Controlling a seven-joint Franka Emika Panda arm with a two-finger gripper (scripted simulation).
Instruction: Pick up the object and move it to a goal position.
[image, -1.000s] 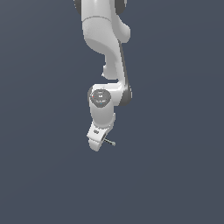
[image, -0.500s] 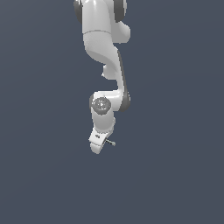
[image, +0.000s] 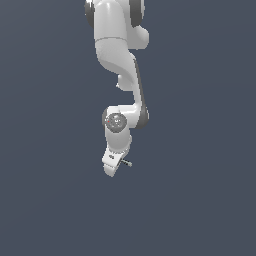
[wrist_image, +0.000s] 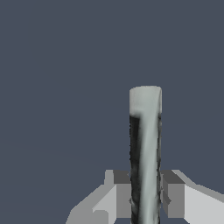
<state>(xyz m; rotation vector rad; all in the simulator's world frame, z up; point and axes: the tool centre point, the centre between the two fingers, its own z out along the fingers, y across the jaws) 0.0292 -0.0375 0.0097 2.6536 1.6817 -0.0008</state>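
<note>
The object is a thin grey-silver stick (image: 127, 162) with a small pale tip, poking out from the white gripper (image: 116, 163) toward the exterior view's right. In the wrist view the stick (wrist_image: 145, 148) stands close up as a pale grey cylinder with a dark streak, clamped between the two grey fingers (wrist_image: 174, 194). The gripper (wrist_image: 144, 197) is shut on it. The white arm hangs down from the top of the exterior view, with the gripper at its lowest end.
A plain dark blue-grey surface (image: 200, 200) fills the background in both views. No other objects, walls or edges show.
The gripper has shifted a little lower, while the stick has stayed almost in place. The arm's upper links have barely moved. The gripper has closed on the stick.
</note>
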